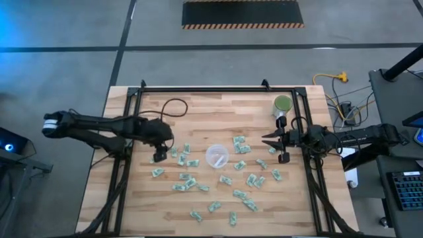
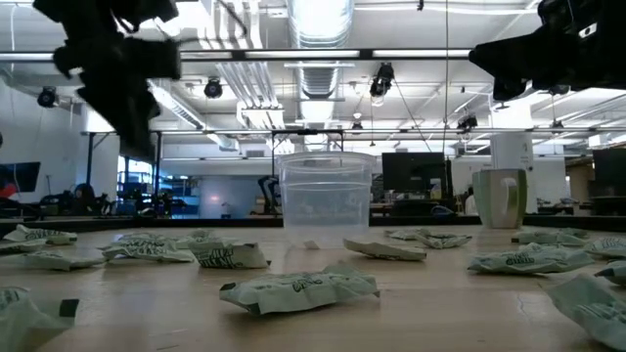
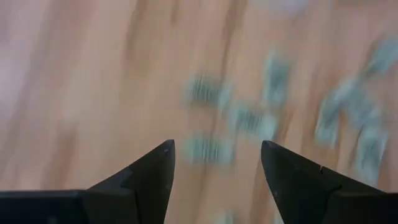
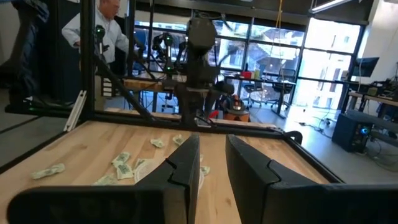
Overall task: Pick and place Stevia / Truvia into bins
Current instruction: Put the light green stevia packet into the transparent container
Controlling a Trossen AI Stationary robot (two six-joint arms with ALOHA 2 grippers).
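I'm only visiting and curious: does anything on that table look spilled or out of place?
Yes. Small green-and-white packets lie scattered loose over the wooden table, many crumpled, all around the clear cup, which stands upright and looks empty. A green mug stands apart near the far edge. Nothing looks broken.

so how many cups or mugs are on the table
2: a clear plastic cup at the table's middle among the packets, and a green mug near the far right corner, beside the right arm.
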